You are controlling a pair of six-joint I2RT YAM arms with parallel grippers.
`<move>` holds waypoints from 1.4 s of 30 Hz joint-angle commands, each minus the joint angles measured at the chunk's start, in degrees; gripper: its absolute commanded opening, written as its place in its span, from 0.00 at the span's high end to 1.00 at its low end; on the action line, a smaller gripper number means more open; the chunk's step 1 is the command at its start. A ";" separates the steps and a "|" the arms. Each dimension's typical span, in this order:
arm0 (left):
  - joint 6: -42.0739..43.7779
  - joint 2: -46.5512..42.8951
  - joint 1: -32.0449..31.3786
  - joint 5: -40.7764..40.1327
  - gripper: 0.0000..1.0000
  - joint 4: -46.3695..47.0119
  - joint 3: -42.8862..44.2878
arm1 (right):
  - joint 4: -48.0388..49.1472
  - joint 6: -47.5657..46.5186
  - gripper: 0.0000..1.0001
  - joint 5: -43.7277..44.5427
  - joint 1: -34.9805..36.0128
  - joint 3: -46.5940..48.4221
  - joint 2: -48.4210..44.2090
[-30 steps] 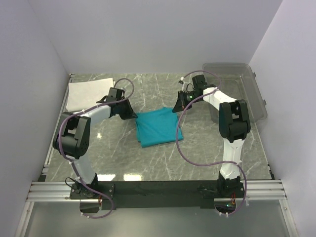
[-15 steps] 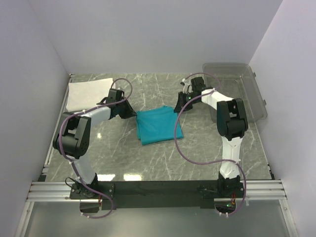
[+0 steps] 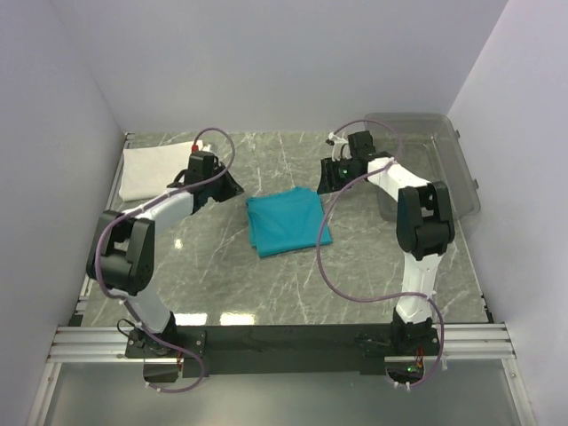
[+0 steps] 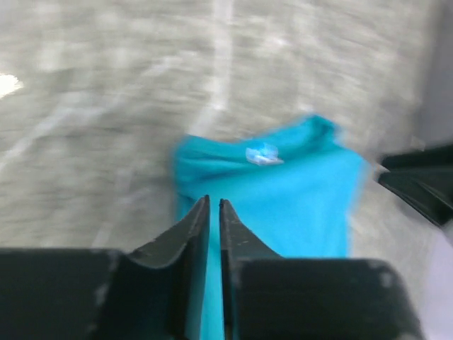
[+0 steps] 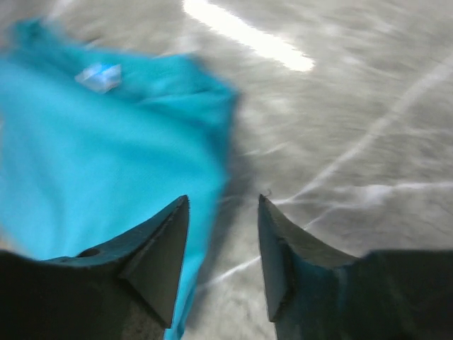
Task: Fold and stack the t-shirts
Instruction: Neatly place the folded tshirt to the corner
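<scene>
Neatly folded teal tee (image 3: 287,222) on grey marble table (image 3: 266,293).

Left hand (image 4: 214,202) barely ajar, right hand (image 5: 223,200) clearly wider apart (both empty).

Teal t-shirt (image 3: 287,222) of soft matt cloth, white folded cloth (image 3: 151,170) matt, table (image 3: 266,284) smooth glossy grey marble-look, bin (image 3: 448,160) smoky translucent plastic.

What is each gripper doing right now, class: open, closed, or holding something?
Left gripper: jaws parted only a sliver, holding nothing; the folded teal fabric t-shirt lies free ahead.
Right gripper: open, holding nothing.
</scene>
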 commanded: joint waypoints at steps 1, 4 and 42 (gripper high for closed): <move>3.34 -5.68 -1.60 10.66 0.86 6.58 -1.70 | -2.66 -10.83 0.51 -12.41 0.56 -0.93 -6.44; 3.17 -5.95 -3.88 15.15 0.95 6.68 -4.60 | -8.37 -15.05 0.58 -19.73 1.43 -0.76 -6.27; -1.74 -19.75 -9.25 5.68 0.54 1.48 -23.41 | -14.12 -21.49 0.62 -5.97 3.11 -10.15 -19.26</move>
